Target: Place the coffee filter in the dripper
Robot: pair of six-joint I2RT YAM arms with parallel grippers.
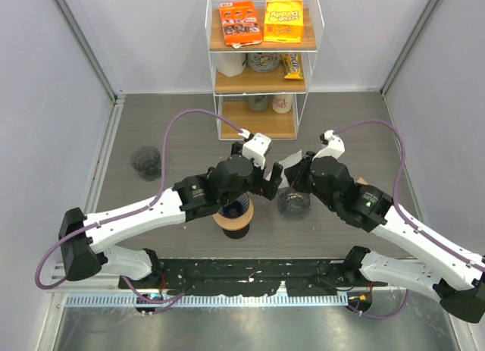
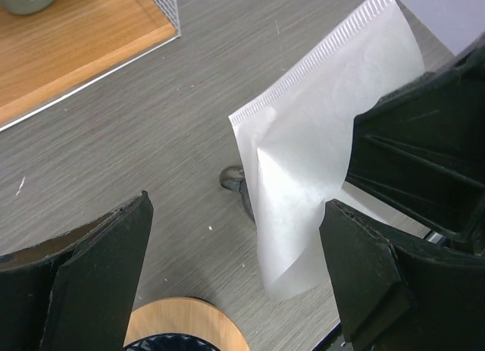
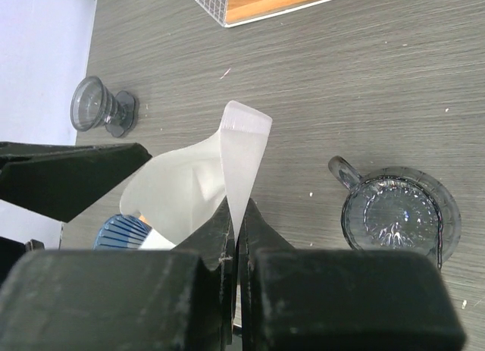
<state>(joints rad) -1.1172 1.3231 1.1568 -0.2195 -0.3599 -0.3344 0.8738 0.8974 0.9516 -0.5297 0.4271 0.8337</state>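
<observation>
The right pincer (image 3: 237, 214) is clamped on the white crimp-edged paper coffee filter (image 2: 318, 161), which hangs between the spread fingers of the left pincer (image 2: 239, 214). Such thin paper could buckle or slip free before reaching the blue ribbed dripper (image 3: 121, 231) just beneath them.

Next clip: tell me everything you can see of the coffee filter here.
The coffee filter is thin white paper, slightly translucent, with a crimped seam along one straight edge. It is held aloft, partly opened into a pocket, softly creased. The right gripper has its jaws shut on one edge; it hangs between the open jaws of the left gripper.
</observation>
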